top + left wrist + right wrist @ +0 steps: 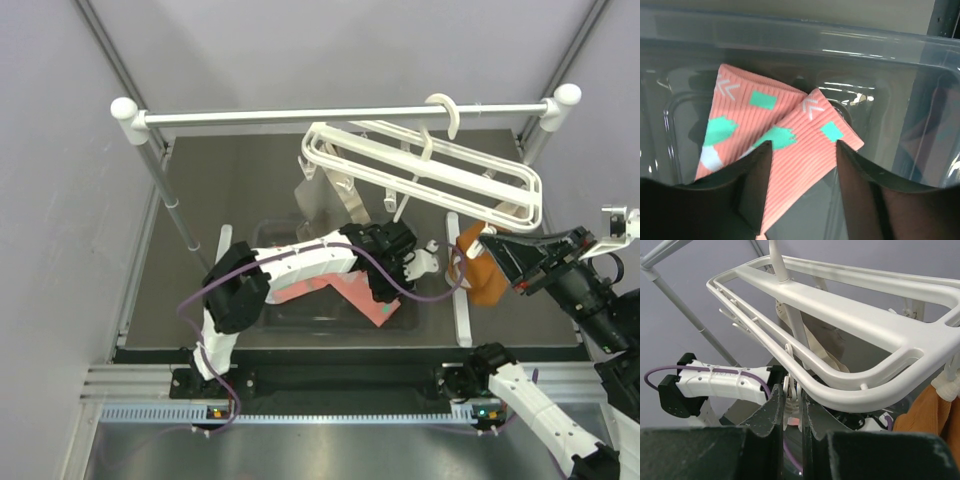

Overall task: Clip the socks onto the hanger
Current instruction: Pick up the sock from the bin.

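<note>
The salmon-pink socks (770,135) with mint patches lie overlapping in a clear plastic bin (790,35); they also show in the top view (335,290). My left gripper (802,147) is open low over them, its fingers on either side of one sock's corner; it shows in the top view (392,272) too. The white hanger (430,165) hangs by its hook from the metal rail (330,115). My right gripper (792,392) is shut on a small white clip (799,371) dangling under the hanger's rail (850,315); in the top view this gripper (488,238) sits under the hanger's right end.
A rust-orange cloth (482,272) hangs from the hanger's right end, next to my right gripper. A beige-grey cloth (322,195) hangs from its left part. Another loose clip (430,258) dangles near my left wrist. Upright posts (165,185) stand at the sides.
</note>
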You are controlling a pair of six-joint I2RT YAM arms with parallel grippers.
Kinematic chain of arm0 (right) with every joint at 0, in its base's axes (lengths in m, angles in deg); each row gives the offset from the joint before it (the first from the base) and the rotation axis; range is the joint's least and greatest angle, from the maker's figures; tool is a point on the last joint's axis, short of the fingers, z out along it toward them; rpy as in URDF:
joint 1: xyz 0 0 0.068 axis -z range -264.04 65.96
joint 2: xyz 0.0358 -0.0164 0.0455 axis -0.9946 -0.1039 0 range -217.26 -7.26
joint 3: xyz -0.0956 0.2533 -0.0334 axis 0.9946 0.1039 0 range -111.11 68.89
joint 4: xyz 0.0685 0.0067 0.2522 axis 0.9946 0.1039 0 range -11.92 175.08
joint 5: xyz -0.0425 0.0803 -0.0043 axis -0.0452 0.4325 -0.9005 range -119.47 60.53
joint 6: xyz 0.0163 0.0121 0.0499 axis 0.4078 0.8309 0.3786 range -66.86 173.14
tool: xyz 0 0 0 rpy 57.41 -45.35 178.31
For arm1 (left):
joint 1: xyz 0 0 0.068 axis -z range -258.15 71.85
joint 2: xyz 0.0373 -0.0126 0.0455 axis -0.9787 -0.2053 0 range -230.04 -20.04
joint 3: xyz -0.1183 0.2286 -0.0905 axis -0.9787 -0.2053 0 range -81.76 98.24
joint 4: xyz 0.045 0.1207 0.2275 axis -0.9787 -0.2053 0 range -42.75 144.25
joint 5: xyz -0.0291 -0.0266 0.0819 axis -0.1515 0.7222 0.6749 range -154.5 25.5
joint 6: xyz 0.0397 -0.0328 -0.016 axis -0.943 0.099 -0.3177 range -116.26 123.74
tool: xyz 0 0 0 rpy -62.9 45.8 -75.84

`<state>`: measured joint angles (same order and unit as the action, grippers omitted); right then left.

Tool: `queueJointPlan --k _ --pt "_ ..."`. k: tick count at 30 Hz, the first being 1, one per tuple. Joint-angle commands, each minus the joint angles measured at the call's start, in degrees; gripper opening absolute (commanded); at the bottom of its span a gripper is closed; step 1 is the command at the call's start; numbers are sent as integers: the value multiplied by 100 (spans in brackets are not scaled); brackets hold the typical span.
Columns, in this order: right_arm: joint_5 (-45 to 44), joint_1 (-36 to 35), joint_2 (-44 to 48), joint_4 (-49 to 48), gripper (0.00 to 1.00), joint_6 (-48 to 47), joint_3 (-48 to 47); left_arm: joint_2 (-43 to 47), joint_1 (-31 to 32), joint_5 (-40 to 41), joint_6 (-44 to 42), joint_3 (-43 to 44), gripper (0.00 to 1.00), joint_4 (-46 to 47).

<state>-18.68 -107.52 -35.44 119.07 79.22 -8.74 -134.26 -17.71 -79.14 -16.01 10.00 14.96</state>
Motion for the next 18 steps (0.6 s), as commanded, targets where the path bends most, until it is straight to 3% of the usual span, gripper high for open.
queueJointPlan --k 1,2,7,14,18 --pt "108 37 -12 295 0 -42 -130 -258 -68 -321 -582 333 60 -439" --pt "99 37 14 304 0 -51 -121 -303 -68 -277 -644 316 65 -422" --pt "90 37 24 304 0 -60 -77 -558 -77 -154 -838 175 65 -291" --pt "99 37 -3 304 0 -60 -112 -453 -77 -48 -592 -581 67 1001" --pt "90 37 -3 313 0 -42 -113 -532 -85 92 -390 -694 59 1124"
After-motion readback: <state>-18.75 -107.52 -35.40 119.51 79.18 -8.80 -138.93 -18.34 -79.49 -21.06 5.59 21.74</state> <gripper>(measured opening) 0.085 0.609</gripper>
